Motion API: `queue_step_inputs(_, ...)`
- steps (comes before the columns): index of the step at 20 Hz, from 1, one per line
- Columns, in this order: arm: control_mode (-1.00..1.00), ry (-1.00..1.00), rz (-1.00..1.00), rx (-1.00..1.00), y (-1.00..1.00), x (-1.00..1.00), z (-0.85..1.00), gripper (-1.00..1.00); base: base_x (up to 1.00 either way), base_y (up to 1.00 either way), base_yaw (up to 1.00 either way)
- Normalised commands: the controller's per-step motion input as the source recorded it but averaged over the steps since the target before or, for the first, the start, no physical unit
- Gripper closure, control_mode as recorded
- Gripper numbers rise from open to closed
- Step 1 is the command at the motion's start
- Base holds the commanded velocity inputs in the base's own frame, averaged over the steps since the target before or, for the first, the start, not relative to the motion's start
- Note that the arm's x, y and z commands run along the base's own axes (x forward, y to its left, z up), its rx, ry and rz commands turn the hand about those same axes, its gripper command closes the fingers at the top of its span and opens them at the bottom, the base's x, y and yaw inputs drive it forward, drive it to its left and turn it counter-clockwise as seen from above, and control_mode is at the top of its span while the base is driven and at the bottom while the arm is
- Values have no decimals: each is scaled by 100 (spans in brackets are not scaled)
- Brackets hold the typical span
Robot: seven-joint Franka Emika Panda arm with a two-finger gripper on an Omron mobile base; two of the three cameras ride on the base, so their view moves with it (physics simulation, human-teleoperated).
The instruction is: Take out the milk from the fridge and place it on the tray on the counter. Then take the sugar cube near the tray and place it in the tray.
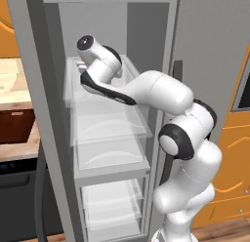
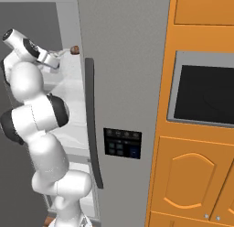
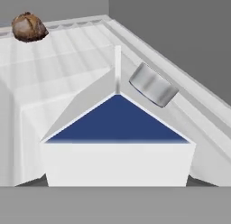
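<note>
The milk (image 3: 117, 160), a white gable-top carton with a blue gable face and a round metal cap (image 3: 153, 85), stands on an upper glass shelf (image 3: 67, 51) of the open fridge (image 1: 44, 90). My gripper (image 3: 117, 182) reaches into that shelf from the front. The carton sits between its jaws, and dark tips touch both of its sides at the bottom of the hand view. From the left base view the hand (image 1: 83, 65) is at the shelf's left end; from the right base view it (image 2: 51, 60) is just inside the fridge.
A small brown rounded lump (image 3: 29, 27) lies at the back of the same shelf, also seen in the right base view (image 2: 74, 50). The grey fridge door (image 2: 123, 84) stands on the right. The counter (image 1: 19, 147) runs left of the fridge. Orange cabinets with a built-in oven (image 2: 205, 91) are further right.
</note>
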Motion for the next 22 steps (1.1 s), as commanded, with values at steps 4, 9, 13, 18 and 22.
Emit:
queue_step_inputs(4,-100,-4,8,0,-20,-100,9,100,0,0,0)
queue_step_inputs(9,-100,-2,17,1,-61,-100,2,100,0,0,0)
queue_step_inputs(13,-100,0,23,1,-45,-100,24,100,0,0,0)
queue_step_inputs(18,-100,-5,30,1,-31,-100,23,100,0,0,0)
queue_step_inputs(22,-100,-21,28,0,-38,-92,15,100,0,0,0)
